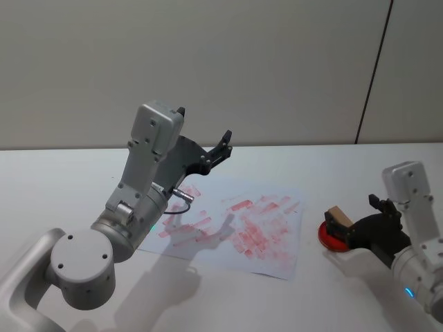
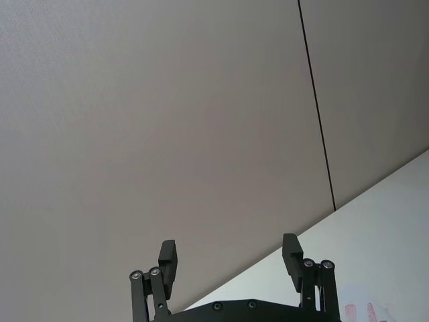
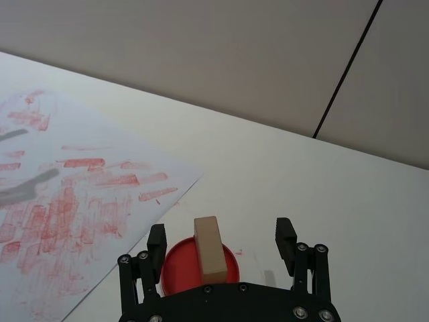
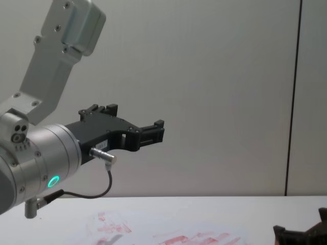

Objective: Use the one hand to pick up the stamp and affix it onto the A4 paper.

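Stamp sits between right tool's spread fingers.

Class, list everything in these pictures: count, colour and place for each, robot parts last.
White paper sheet with smudgy red ink prints: one, white and red, flat mid-table.
Small squarish wooden stamp: one, light tan, upright on the ink pad.
Round ink pad: one, red, right of the paper.
Table: one, white, under everything.
Wall: one, grey, behind the table.
Left gripper: one, black, open, raised at left.
Right gripper: one, black, open, straddling the stamp.
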Controlling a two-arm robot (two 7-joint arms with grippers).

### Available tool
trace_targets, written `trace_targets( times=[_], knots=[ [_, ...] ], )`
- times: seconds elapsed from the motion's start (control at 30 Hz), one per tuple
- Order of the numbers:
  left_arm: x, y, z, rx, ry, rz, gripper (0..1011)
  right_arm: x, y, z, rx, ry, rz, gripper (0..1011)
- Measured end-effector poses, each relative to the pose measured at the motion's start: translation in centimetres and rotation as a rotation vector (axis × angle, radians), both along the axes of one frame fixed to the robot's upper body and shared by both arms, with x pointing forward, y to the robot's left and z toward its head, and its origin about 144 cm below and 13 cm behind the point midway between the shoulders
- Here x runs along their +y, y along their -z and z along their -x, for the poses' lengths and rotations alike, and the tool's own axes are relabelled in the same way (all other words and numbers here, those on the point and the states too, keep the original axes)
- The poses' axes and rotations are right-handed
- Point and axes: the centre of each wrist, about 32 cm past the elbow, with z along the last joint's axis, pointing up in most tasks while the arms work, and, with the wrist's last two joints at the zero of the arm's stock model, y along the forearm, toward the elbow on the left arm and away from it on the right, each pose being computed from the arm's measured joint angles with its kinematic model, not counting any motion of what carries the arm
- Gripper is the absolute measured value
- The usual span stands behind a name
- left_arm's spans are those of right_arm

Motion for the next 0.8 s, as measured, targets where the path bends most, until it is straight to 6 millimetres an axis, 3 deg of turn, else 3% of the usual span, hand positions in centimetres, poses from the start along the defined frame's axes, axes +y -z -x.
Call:
trace_targets(
  times=[0.63,0.8],
  knots=[
    [0.0,0.0,0.0,0.000,0.000,0.000,1002,1.1,1.9,-1.3,0.017,-0.005,0.063,998],
    [0.0,0.0,0.0,0.000,0.000,0.000,1001,1.2,2.1,-1.5,0.021,-0.008,0.070,902]
  ],
)
